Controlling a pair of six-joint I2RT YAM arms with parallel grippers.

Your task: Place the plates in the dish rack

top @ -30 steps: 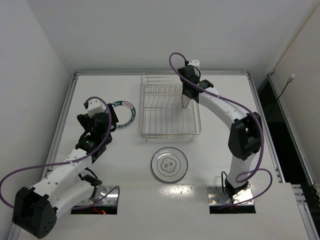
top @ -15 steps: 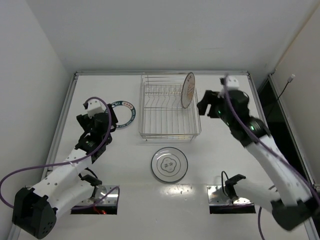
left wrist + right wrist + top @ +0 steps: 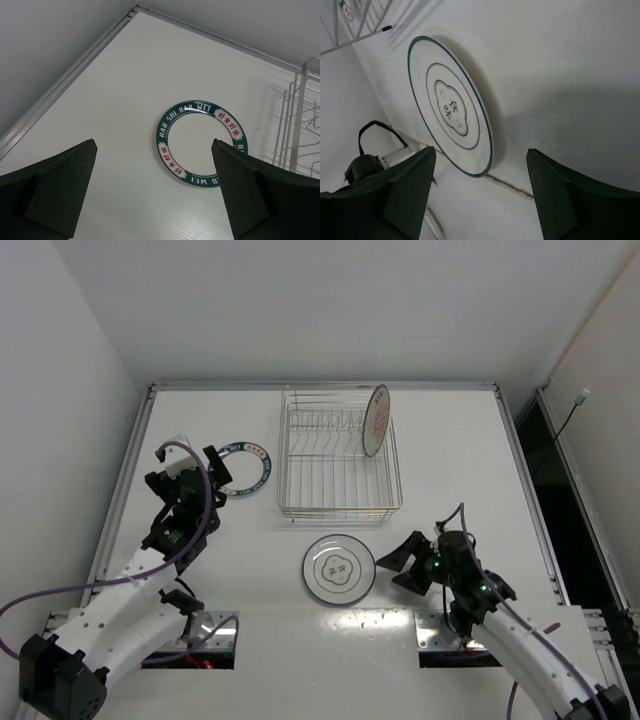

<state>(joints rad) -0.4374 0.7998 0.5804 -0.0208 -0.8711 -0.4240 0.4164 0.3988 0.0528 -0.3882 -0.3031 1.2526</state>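
Nearest me, my right gripper [image 3: 395,568] is low over the table [image 3: 450,470], jaws spread wide and holding nothing. It points at the grey plate [image 3: 339,568], which lies flat just in front of the rack [image 3: 340,517] and apart from it. My wrist view shows that plate's edge close ahead, between my fingers [image 3: 395,195], but I am not touching it. This one is not loaded yet, and I judge it the step in hand.

Farther out on the left, my left gripper [image 3: 205,475] hangs over the green plate [image 3: 200,145], also wide open and empty. The plate lies flat on the table just left of the rack, its rim close to the wire wall. From the top view I cannot tell whether the two touch. It is also unloaded.

Farthest off, the orange plate [image 3: 376,420] stands on edge in the rack's far right corner, leaning a little. No gripper is on it, so I count it done.

By my count one plate of three is in and two remain. Most of the rack's prong rows are free. Each remaining plate must be lifted from flat, turned upright and slotted in.
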